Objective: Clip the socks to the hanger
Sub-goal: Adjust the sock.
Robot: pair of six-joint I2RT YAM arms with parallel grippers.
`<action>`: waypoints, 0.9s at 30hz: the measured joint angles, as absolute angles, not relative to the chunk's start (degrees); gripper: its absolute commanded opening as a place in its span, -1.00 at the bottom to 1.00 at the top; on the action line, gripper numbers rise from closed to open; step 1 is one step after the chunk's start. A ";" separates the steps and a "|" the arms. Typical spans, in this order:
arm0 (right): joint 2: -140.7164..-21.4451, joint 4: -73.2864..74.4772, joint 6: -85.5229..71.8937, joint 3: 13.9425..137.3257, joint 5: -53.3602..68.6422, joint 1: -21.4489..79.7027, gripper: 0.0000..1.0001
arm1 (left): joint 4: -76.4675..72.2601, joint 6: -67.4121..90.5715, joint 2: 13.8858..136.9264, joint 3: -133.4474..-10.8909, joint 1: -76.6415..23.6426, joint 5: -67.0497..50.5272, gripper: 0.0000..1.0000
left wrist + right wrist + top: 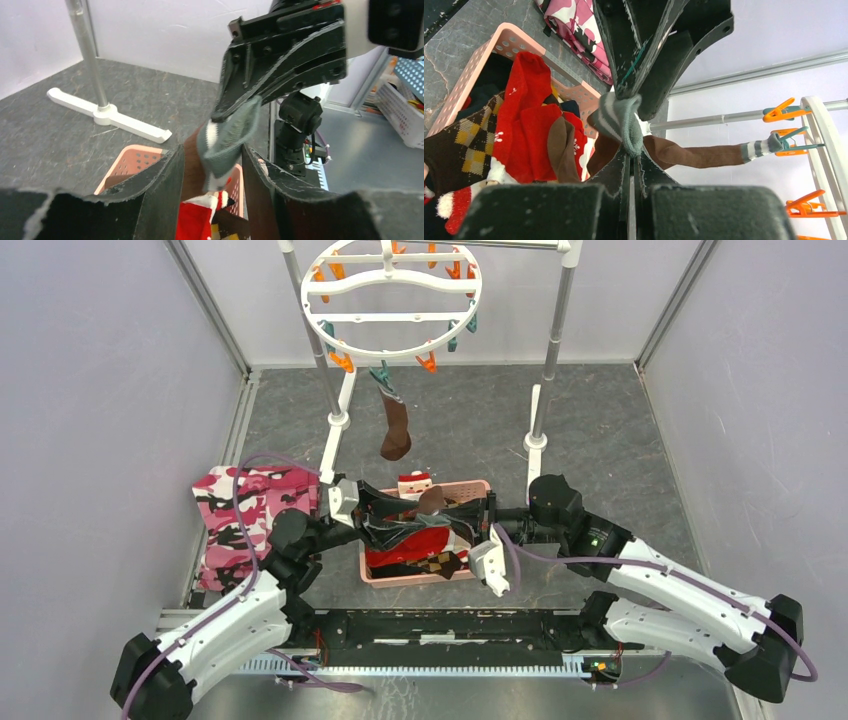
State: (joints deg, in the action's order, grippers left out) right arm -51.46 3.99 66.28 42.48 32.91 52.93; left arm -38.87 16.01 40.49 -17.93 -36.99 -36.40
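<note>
Socks point(395, 430): dark brown, long, found in two places.

First sock point(714, 156): hung by its grey-and-white striped cuff from a teal clip point(382, 375) at the near rim of the hanger point(392, 317), toe down, on the far side of the basket.

Second sock point(225, 145): held in the air above the pink basket point(471, 70), between the two arms, grey cuff bunched, brown leg trailing down toward the basket.

Right gripper point(630, 155): closed tight on the bunched cuff of the second sock, reaching in from the right.

Left gripper point(212, 150): jaws apart, one finger point(165, 190) on each side of the same sock, just beside the right gripper's hold. Brown leg close against one finger; no clamping evident.

Hanger: white ring with orange and teal clips around the rim, hung on the white-and-metal pole rack point(555, 340) at the far side.

Basket contents: red Santa sock point(529, 115) and brown-and-cream argyle socks point(464, 150).

Left of the basket, near it: pink camouflage cloth point(245, 515).
</note>
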 measured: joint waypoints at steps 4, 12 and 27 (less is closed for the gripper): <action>-51.81 4.12 66.35 42.48 32.42 53.15 -1.00 | -40.86 16.67 40.07 -17.96 -37.32 -38.13 0.06; -53.04 5.28 66.26 42.50 30.74 53.15 -1.00 | -41.10 18.15 40.05 -18.50 -37.43 -40.21 0.05; -52.90 5.37 66.28 42.50 30.74 53.17 -1.00 | -27.73 17.98 41.82 -24.58 -37.74 -38.52 0.03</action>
State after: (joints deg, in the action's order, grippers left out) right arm -52.90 5.37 66.28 42.50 30.74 53.17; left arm -27.73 17.98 41.82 -24.58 -37.74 -38.52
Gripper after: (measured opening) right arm 0.014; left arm 0.514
